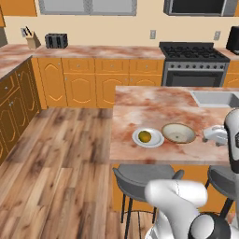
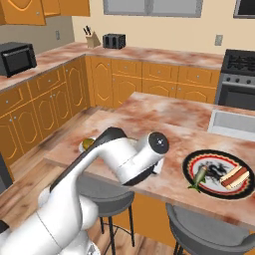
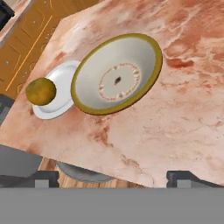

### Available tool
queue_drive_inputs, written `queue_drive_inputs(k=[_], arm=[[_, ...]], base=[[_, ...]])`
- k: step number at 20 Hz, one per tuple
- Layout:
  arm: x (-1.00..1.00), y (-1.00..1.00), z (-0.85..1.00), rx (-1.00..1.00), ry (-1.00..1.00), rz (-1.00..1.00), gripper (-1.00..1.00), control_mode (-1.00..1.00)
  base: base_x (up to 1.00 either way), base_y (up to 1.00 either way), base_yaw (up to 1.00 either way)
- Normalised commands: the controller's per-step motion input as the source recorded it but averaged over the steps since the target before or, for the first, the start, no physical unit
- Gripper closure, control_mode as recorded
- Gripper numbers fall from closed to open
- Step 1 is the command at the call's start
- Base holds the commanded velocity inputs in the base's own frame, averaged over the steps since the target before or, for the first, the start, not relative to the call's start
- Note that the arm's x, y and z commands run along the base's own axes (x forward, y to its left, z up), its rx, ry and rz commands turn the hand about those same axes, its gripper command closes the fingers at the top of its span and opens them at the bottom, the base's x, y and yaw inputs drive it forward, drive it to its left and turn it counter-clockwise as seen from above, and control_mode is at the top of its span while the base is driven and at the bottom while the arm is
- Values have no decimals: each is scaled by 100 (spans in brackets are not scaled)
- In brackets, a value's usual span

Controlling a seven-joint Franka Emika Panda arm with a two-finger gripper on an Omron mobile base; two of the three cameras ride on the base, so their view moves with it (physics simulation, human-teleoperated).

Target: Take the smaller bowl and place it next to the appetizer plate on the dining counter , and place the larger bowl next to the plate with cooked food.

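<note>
One fruit (image 3: 40, 91) on white plate (image 3: 61, 103)

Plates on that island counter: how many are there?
2. A small white plate holding a yellowish fruit sits beside the smaller bowl; a dark-rimmed plate of cooked food lies further right. The arm may hide others.

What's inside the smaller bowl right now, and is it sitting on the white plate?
The smaller bowl holds nothing. Its rim overlaps the white plate edge; contact there is hidden. A yellow-green fruit sits on the plate.
</note>
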Motion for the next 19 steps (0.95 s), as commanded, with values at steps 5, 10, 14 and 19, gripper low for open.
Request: queue_drive_inputs(k=[5,10,14,19], arm=[[-60,60,24,-16,-12,0,-100,-100],[-27,36,66,-11,-12,0,-100,-100],[-5,8,90,-6,-8,0,-100,-100],[0,0,79,0,1,1,-100,-100]], base=[[0,0,0],[0,0,0],[0,0,0],[0,0,0]])
